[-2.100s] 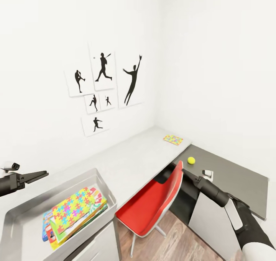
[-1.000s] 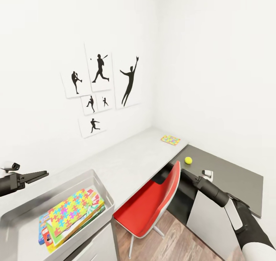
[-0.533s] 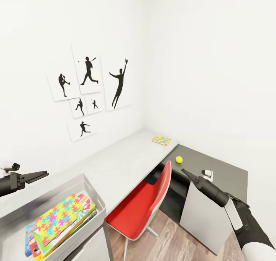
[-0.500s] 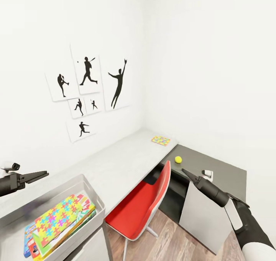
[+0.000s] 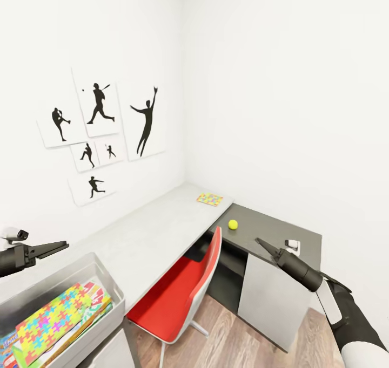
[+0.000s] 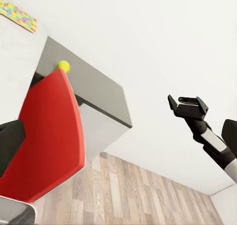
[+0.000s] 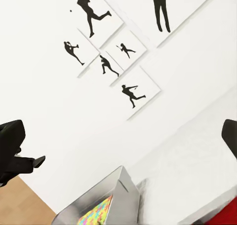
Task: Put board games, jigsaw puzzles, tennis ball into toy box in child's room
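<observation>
White walls bound the child's room; its long light-grey table [image 5: 156,233] carries the shallow grey toy box [image 5: 105,281], already holding a jigsaw slab and game boxes. One thin multicoloured jigsaw puzzle [image 5: 209,199] lies at the far corner, and the small yellow-green tennis ball [image 5: 233,224] rests on the lower dark-grey section (both well apart from the box). Left gripper [image 5: 54,245] looks open; right gripper [image 6: 186,103] stands open, empty. Risk: the red chair [image 5: 183,292] blocks the approach, and a nudged ball could roll off.
</observation>
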Controlling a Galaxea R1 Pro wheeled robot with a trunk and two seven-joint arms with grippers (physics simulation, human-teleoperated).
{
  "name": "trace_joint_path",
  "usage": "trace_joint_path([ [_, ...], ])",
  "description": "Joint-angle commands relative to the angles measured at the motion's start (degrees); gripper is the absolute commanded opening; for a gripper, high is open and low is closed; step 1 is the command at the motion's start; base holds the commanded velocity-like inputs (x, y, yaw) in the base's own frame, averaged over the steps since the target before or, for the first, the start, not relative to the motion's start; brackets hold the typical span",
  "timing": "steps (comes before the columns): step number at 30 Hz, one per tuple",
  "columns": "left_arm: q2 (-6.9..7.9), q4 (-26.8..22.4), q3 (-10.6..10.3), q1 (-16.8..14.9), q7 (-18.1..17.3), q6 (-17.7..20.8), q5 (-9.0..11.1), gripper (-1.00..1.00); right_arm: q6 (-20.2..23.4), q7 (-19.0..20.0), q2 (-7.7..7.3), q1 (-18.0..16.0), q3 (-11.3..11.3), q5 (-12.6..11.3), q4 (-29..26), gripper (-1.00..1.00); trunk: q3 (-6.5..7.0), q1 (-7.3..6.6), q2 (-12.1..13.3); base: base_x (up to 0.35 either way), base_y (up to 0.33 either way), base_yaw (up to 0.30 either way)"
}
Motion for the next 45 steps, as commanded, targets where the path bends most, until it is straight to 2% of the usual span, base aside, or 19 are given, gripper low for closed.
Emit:
trace_joint_path([
  [1,0.01,-0.02,0.01,-0.03,-0.26,0.6,-0.11,1.0,0.54,0.11,-0.01,-0.03,-0.01,-0.23,0.04,1.0,-0.05,0.03,-0.08,0.0,-0.261,-0.041],
  [21,0.0,-0.02,-0.08,-0.03,-0.26,0.58,-0.16,1.0,0.54,-0.22,0.07,-0.03,0.08,-0.09,0.04,1.0,0.01,0.03,-0.08,0.066,-0.272,-0.008],
  [45,-0.16,-0.02,-0.08,-0.03,-0.26,0.58,-0.17,1.0,0.54,-1.83,0.08,-0.03,0.08,0.04,0.04,1.0,0.01,0.03,-0.08,0.269,-0.126,0.0],
])
